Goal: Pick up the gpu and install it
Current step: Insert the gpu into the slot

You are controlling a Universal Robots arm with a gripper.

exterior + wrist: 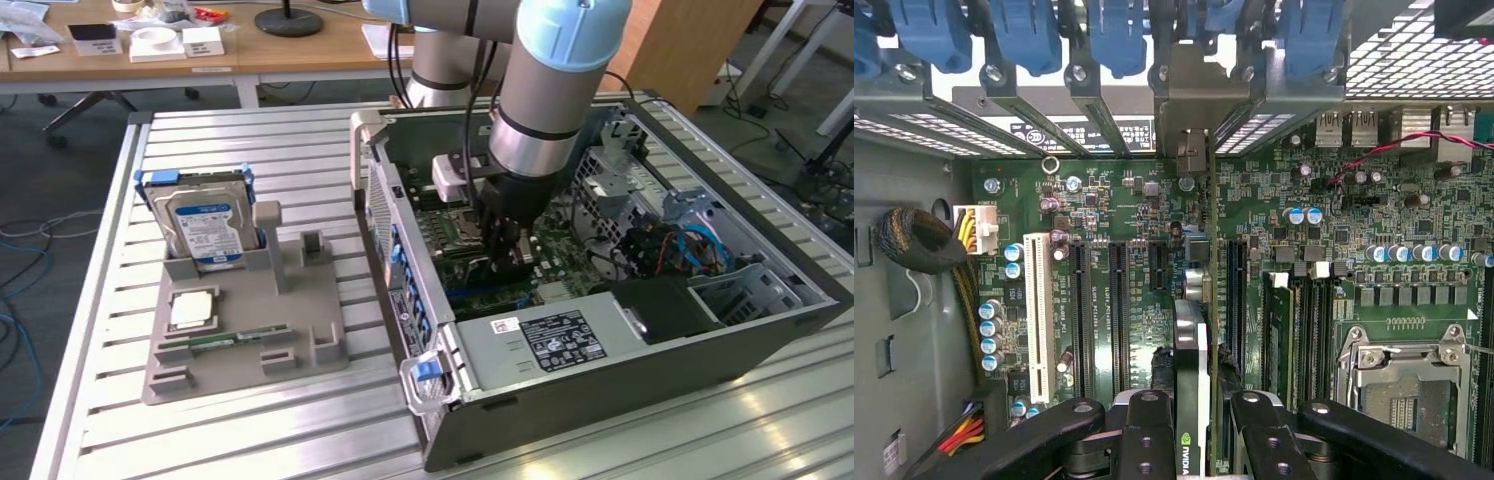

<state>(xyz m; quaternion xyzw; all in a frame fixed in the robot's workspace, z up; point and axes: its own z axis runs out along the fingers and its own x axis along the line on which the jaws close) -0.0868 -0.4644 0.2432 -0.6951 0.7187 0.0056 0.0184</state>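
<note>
The gpu (1192, 340) appears edge-on in the wrist view as a thin dark card with a logo near my fingers. Its silvery end bracket (1190, 110) stands at the case's rear slot openings. My gripper (1199, 440) is shut on the card, one black finger (1146, 435) on each side. The card stands upright over the motherboard (1124, 200), in line with the black expansion slots (1116, 310); I cannot tell whether its edge is in a slot. In the exterior view my gripper (511, 255) reaches down inside the open computer case (641, 350), low over the board.
A grey holder (240, 340) on the slatted table at the exterior view's left carries a hard drive (207, 225), a processor chip (191, 310) and a green memory stick (230, 340). Near the card are a white slot (1037, 300), memory slots and the processor socket (1409, 385). Cables lie along the case wall.
</note>
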